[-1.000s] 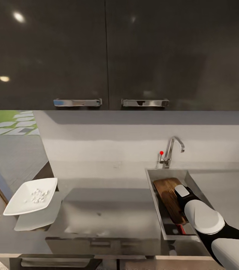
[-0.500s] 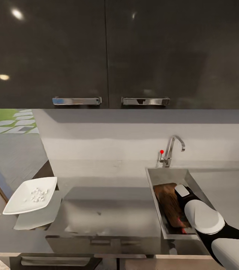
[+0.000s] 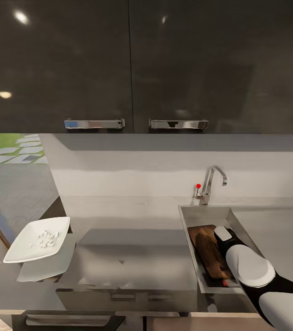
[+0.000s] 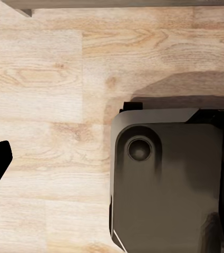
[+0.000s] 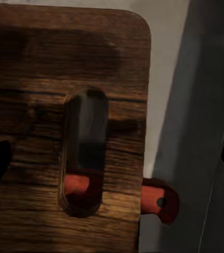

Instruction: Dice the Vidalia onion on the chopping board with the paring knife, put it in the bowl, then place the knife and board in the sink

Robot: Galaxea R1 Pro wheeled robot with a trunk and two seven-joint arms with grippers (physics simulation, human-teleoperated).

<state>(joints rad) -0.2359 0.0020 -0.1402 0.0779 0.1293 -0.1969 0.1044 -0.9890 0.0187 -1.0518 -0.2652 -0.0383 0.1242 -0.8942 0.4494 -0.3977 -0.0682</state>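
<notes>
chopping board (image 3: 208, 250) lies in the sink (image 3: 188, 230); bowl (image 3: 38, 240) on countertop (image 3: 132, 257)

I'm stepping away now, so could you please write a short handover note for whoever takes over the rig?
Right gripper: open, over the sink.
Left gripper: down by the floor, state unclear.
Chopping board: in the sink.
Knife: red handle under the board.
Bowl: on the countertop, holding the diced onion.
Done: dicing, filling the bowl, knife and board into the sink.
Left: withdraw the right arm.
</notes>
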